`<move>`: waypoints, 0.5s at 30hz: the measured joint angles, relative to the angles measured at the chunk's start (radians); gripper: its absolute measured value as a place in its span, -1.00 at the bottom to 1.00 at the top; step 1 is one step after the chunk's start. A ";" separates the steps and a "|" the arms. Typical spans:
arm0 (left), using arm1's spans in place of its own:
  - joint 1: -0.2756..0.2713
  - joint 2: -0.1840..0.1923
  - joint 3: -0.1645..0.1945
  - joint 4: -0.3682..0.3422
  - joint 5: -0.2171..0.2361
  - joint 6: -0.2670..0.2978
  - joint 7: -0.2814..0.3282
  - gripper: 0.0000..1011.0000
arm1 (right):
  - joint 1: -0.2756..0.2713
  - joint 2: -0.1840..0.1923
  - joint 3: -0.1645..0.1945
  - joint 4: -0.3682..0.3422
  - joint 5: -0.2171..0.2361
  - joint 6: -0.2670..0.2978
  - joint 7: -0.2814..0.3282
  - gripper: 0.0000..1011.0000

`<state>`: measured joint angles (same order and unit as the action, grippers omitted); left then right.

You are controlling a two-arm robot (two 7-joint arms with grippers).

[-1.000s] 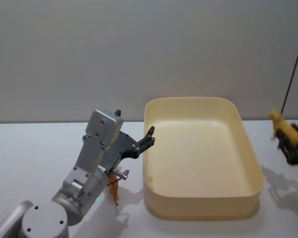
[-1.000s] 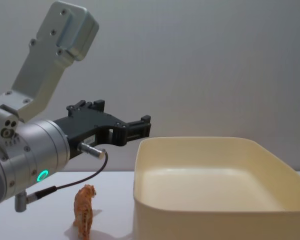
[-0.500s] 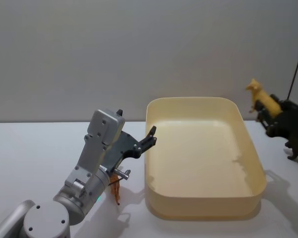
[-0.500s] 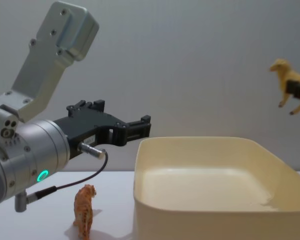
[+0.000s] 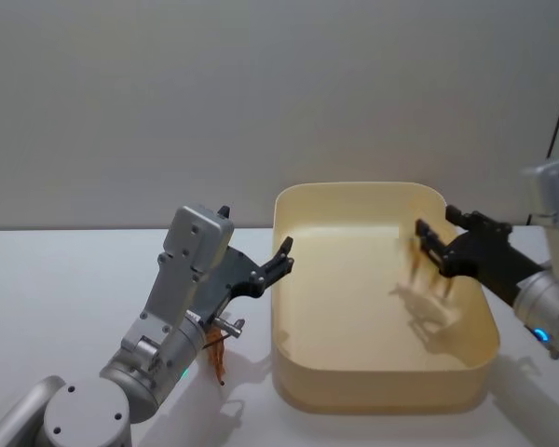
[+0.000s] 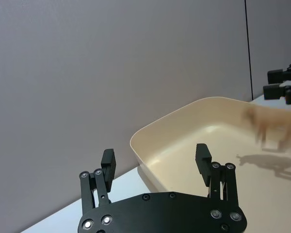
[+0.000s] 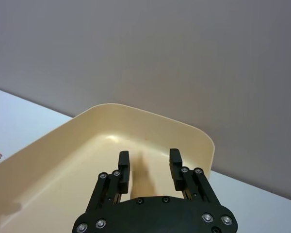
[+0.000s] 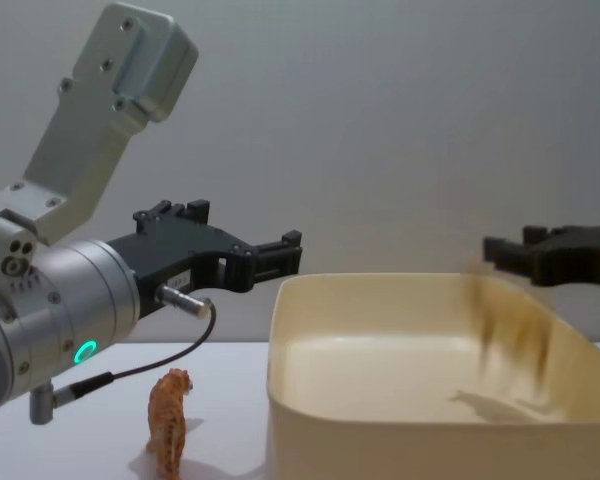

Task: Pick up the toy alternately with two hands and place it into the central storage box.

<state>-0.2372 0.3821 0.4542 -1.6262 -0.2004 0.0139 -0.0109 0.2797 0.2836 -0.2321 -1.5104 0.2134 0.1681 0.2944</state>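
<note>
A yellow animal toy [image 8: 512, 338] shows as a blur in mid-air inside the cream-yellow central storage box [image 8: 400, 440], with its shadow on the floor beneath it. The left wrist view also catches the toy [image 6: 271, 128] over the box [image 6: 184, 114]. My right gripper [image 5: 436, 223] hangs open above the right half of the box [image 5: 382, 191], nothing between its fingers [image 7: 124, 161]. My left gripper [image 5: 281, 253] stands open and empty just left of the box's left wall. An orange tiger toy [image 8: 169, 425] stands on the table below the left arm.
The white table [image 5: 56, 298] spreads left of the box, with the tiger [image 5: 217, 358] close to the box's front left corner. A grey wall stands behind. A dark cable [image 5: 554, 121] hangs at the far right.
My right gripper carried the yellow toy from the right side up and over the box, then opened; the toy is now loose and dropping inside. The left arm has stayed still.
</note>
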 joint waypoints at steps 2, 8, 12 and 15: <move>0.000 0.000 0.000 0.000 0.000 0.000 0.000 0.98 | 0.007 -0.006 -0.005 0.011 -0.008 0.002 0.002 0.02; 0.000 0.000 0.000 0.000 0.000 0.000 0.000 0.98 | 0.025 -0.022 -0.017 0.041 -0.028 0.009 0.007 0.40; 0.000 0.000 0.000 0.000 0.000 0.000 0.000 0.98 | 0.024 -0.015 -0.010 0.038 -0.019 0.006 0.006 0.62; 0.000 0.000 0.000 0.000 0.000 0.000 0.000 0.98 | 0.019 -0.006 0.000 0.028 -0.007 0.002 0.000 0.79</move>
<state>-0.2371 0.3822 0.4542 -1.6262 -0.2004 0.0138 -0.0109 0.2985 0.2781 -0.2321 -1.4828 0.2066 0.1700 0.2944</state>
